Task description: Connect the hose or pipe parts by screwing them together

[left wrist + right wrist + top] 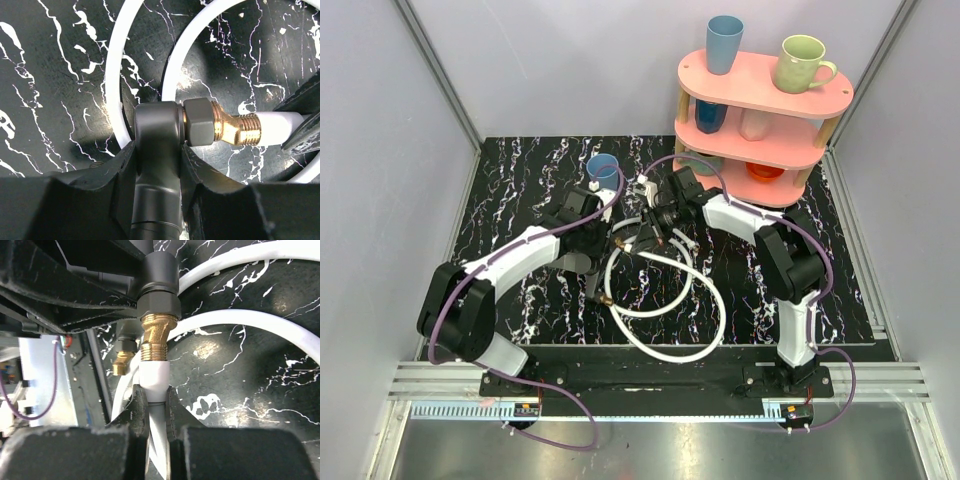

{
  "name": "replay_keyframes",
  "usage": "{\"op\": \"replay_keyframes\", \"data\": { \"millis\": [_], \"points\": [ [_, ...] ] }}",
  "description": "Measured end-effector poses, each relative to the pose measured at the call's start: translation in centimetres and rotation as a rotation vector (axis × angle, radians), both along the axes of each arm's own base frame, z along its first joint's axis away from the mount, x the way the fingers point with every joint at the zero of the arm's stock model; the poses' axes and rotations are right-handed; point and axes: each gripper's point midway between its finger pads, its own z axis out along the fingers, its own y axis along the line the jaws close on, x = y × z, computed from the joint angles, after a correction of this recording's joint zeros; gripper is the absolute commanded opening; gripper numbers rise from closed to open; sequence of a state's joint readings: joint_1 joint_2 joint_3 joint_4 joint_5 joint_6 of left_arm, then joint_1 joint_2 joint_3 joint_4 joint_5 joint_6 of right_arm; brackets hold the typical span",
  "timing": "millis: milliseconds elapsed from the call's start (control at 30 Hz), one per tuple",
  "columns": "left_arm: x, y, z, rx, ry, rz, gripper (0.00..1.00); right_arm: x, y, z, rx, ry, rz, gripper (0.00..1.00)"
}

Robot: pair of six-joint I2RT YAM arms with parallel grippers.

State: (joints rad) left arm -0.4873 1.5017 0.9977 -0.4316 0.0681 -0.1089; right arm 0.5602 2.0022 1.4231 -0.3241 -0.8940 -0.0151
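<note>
Seen from above, white hoses [718, 315] curl in loops at the lower centre of a black marbled table [510, 190]. At the bottom centre of its wrist view, the left gripper [157, 150] has its fingers clamped on a dark grey fitting [157, 117]. A brass threaded elbow [237, 130] extends from that fitting toward the right. The right gripper [153, 392] has its 2 fingers pinched on the white hose end [154, 375] just below the brass. A blue cup [603, 168] stands above centre. A pink shelf [760, 95] fills the upper right.
</note>
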Motion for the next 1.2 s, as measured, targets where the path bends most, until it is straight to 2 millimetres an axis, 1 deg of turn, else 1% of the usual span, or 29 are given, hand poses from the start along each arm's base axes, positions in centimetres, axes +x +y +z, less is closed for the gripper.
{"op": "replay_keyframes", "data": {
  "millis": [233, 533, 733, 833, 933, 967, 1067, 1100, 1167, 1200],
  "points": [
    [0.1, 0.4, 0.7, -0.007, -0.057, 0.016, 0.0, -0.1, 0.5, 0.8, 0.066, 0.178, -0.01, 0.0],
    [0.1, 0.7, 0.9, -0.015, -0.084, 0.033, 0.0, 0.0, 0.7, 1.0, 0.128, 0.325, -0.014, 0.0],
    [0.6, 0.9, 2.4, -0.037, -0.153, 0.056, 0.0, 0.5, 0.9, 2.4, 0.219, 0.401, -0.014, 0.0],
    [0.8, 0.8, 2.8, -0.051, -0.176, 0.064, 0.0, 0.6, 0.9, 2.8, 0.251, 0.441, -0.008, 0.0],
    [0.9, 0.8, 2.8, -0.054, -0.182, 0.068, 0.0, 0.7, 0.9, 2.9, 0.264, 0.461, -0.004, 0.09],
    [0.9, 0.8, 2.8, -0.054, -0.183, 0.07, 0.0, 0.7, 0.9, 2.9, 0.265, 0.466, -0.004, 0.14],
    [0.9, 0.9, 2.8, -0.052, -0.185, 0.076, 0.0, 0.8, 1.0, 2.9, 0.265, 0.48, -0.01, 0.22],
    [0.9, 0.9, 2.8, -0.051, -0.186, 0.076, 0.0, 0.8, 1.0, 2.9, 0.264, 0.486, -0.012, 0.26],
    [0.9, 0.9, 2.8, -0.052, -0.185, 0.077, 0.0, 0.8, 1.0, 2.9, 0.263, 0.488, -0.014, 0.29],
    [0.9, 0.9, 2.8, -0.054, -0.185, 0.076, 0.0, 0.9, 1.0, 2.9, 0.263, 0.489, -0.016, 0.35]
  ]
}}
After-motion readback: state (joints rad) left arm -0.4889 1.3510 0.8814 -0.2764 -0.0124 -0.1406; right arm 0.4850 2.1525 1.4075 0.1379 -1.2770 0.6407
